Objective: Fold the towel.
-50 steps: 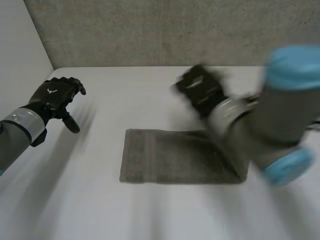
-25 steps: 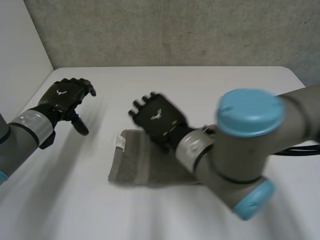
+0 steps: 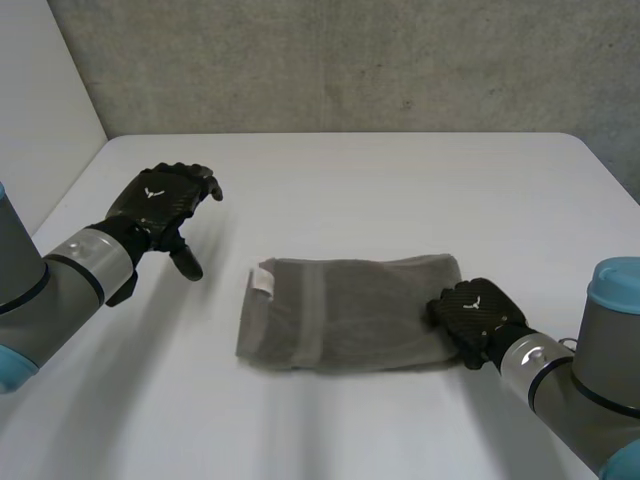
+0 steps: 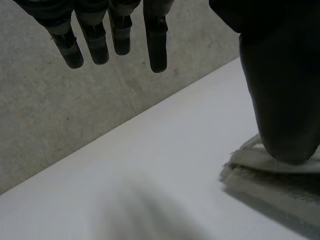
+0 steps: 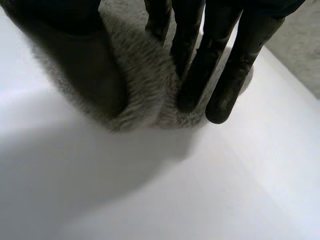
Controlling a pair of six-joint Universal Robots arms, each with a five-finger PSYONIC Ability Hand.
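Reporting from the near edge outward: my right robot hand (image 3: 472, 312) now sits at the right end of the towel (image 3: 345, 315). Half a second ago it was stretched across the towel's left part, with the arm over the cloth. In the right wrist view the thumb and fingers (image 5: 200, 65) close on the rounded, doubled end of the towel, so I read this robot hand as pinching that end, not just resting on it.

The towel lies in the middle of the tabletop (image 3: 400, 180) as a compact grey rectangle. It rests directly on the surface, not in any container. It has slid back to the right since half a second ago. A white label (image 3: 262, 279) at its far-left corner was not visible one second ago. Judgement: one fold is in place, and what remains is a second fold or a release.

My left robot hand (image 3: 165, 200) has moved closer to the towel over the last second. It hovers above the tabletop with relaxed fingers and holds nothing. Its thumb is just beside the left end of the towel.

Beyond the tabletop stands a grey wall (image 3: 350, 60).
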